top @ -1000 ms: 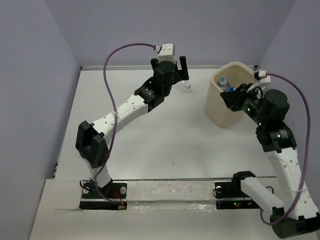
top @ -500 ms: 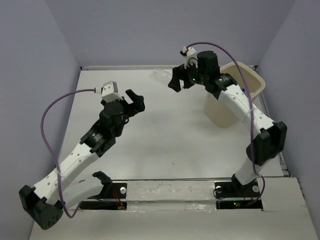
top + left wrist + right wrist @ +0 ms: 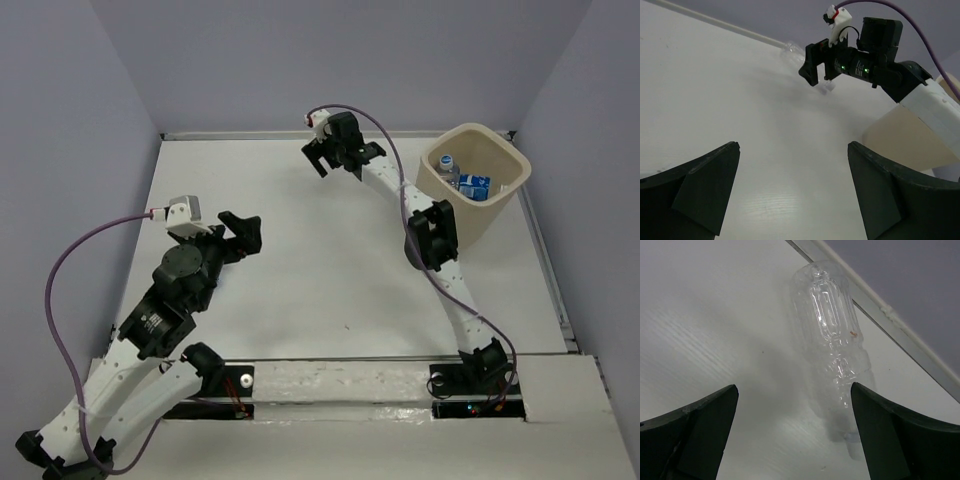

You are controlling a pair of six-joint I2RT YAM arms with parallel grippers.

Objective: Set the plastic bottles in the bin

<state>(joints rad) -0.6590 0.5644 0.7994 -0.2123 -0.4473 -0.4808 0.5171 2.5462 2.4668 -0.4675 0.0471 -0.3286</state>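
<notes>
over the last second the right arm point(image 3: 384, 186) has swung off the bin point(image 3: 485, 215) and stretched across to the far edge of the desk point(image 3: 300, 290). Its jaws went from nearly closed to wide open. the left arm point(image 3: 165, 300) has pulled back from that far edge toward its base.

top view: the bin stands at about 2 o'clock on the desk. at least two bottles point(image 3: 462, 180) lie inside it, showing blue labels and a white cap. the right jaws hang at 12 o'clock, close to the back edge. the last bottle is hard to pick out under them here. the left arm is folded at 8 o'clock, its jaws spread and holding nothing. no other bottle shows on the desk.

left wrist view: the left jaws frame bare desk, open and empty. toward 12 o'clock the right arm leans over a clear bottle point(image 3: 791, 48) with no label, lying by the back rim. the bin's side shows at 3 o'clock.

right wrist view: the clear bottle point(image 3: 832, 335) lies on its side along the white strip point(image 3: 880, 310) at the desk's back edge. its cap end points to about 5 o'clock. the right jaws stand wide on either side, and do not touch it.

by my reading the job is nearly done. this one bottle still has to be gripped, carried to 2 o'clock and dropped in the bin.
</notes>
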